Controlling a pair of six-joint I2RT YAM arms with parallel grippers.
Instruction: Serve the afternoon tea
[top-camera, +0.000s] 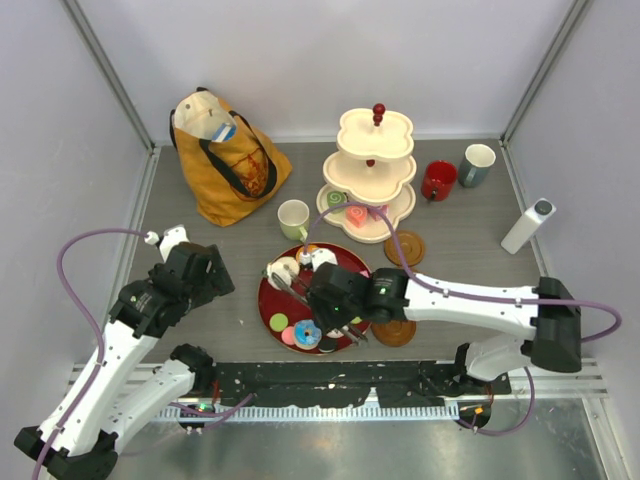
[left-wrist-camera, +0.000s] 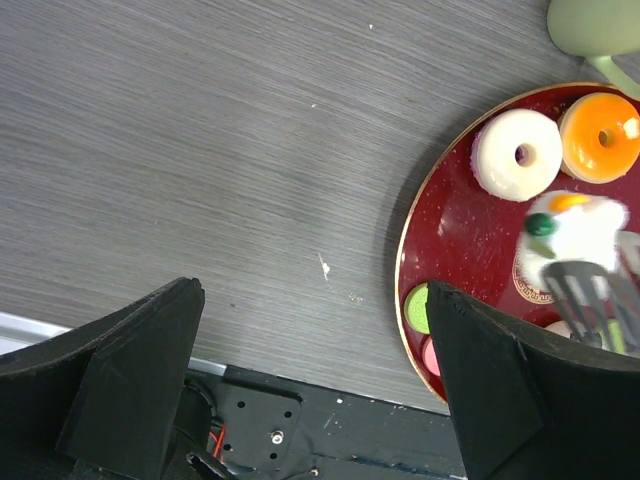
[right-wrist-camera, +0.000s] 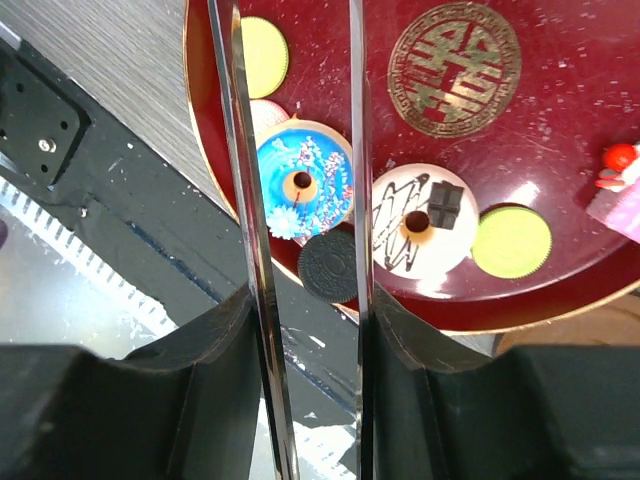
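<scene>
– While poised over the dark-red tray (right-wrist-camera: 560, 130) at the near edge of the table (top-camera: 235, 262), gripping what?
– Right gripper (right-wrist-camera: 305, 300): clamped on tongs (right-wrist-camera: 356, 150), blades apart, blue donut (right-wrist-camera: 320, 160) showing between; tips hidden. Left gripper (left-wrist-camera: 312, 290): spread wide, empty, left of the tray.
– Around?
– Yellow tote bag (top-camera: 225, 160), far-left corner; tiered stand (top-camera: 368, 175), far edge; red mug (top-camera: 438, 180) and grey-blue mug (top-camera: 477, 163) beside it; pale green mug (top-camera: 293, 218) behind the tray.

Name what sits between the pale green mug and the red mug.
The cream three-tier stand stands between the pale green mug and the red mug; the top view shows it.
</scene>
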